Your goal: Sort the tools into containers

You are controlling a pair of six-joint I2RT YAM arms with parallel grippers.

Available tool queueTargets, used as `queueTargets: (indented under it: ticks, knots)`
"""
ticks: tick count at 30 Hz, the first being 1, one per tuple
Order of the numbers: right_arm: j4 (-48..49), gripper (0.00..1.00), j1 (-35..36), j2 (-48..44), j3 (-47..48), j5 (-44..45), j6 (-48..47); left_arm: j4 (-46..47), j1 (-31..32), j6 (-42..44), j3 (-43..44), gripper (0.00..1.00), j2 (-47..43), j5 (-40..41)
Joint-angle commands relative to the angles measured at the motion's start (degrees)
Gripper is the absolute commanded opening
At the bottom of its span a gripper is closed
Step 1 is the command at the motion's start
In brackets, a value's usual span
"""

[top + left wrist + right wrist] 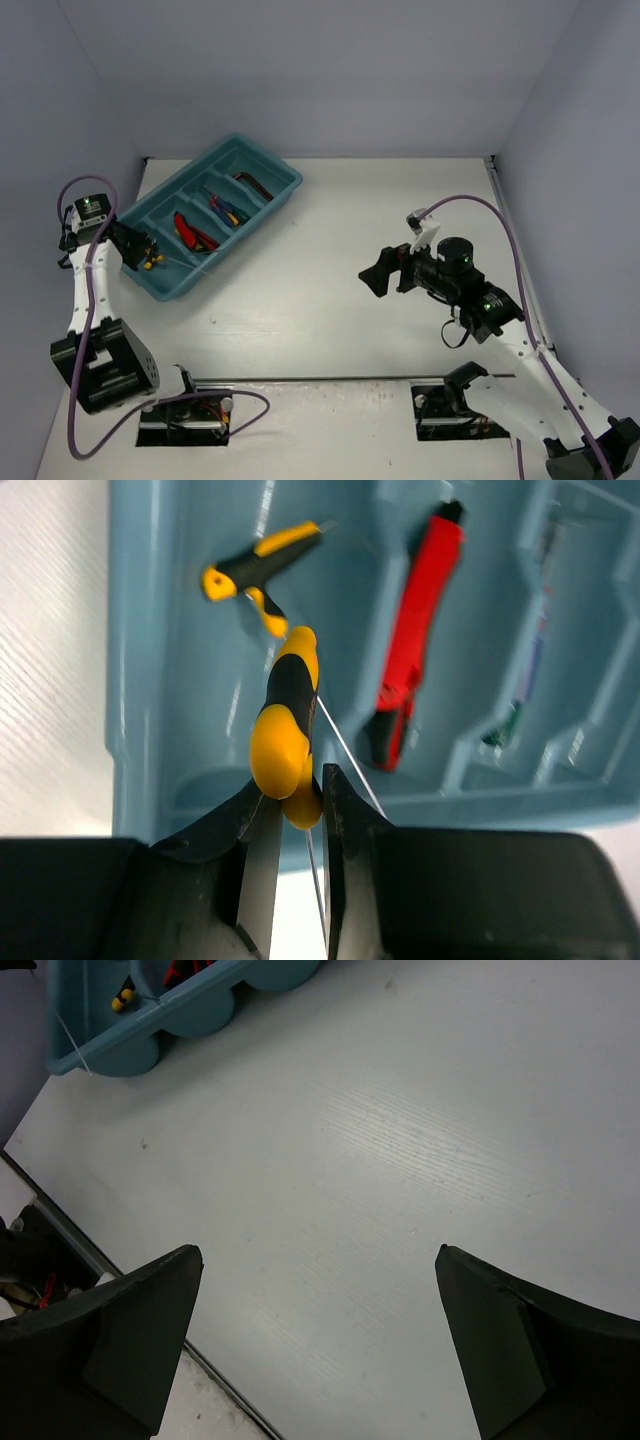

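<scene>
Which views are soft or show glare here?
Left wrist: held T-handle driver sharp, far compartments of the tray blurred, glare streaks on its walls. Right wrist: near fingers dark and soft, table grain sharp. Top external: even light, soft shadows.

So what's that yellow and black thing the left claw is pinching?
It is a T-handle driver with a chunky yellow and black grip, rubbery looking, and a thin silver shaft. The left gripper pinches its yellow end, holding it over the end compartment of the teal tray, near a second T-handle driver.
</scene>
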State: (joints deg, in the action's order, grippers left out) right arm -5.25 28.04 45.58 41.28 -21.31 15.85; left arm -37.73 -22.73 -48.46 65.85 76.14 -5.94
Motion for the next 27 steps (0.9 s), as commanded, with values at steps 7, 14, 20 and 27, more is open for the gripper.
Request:
queueTargets:
  ticks: [7,14,20,27]
  knots:
    - [-0.68,1.0,1.67,-1.28,1.88,2.36,-2.4,3.37,-2.44,3.23,7.67,0.29,9.68,-1.45]
    - [-1.19,1.0,1.67,-0.67,2.68,3.07,-2.5,3.24,-2.49,4.43,7.67,0.59,8.26,-2.39]
    - [-3.52,1.0,1.62,-0.21,6.31,7.74,-3.61,0.28,-1.85,5.08,10.29,0.6,0.2,-7.05]
    - [-6.71,1.0,1.55,0.2,12.95,18.91,-4.87,-8.91,2.89,12.77,16.39,0.6,-13.27,-9.97]
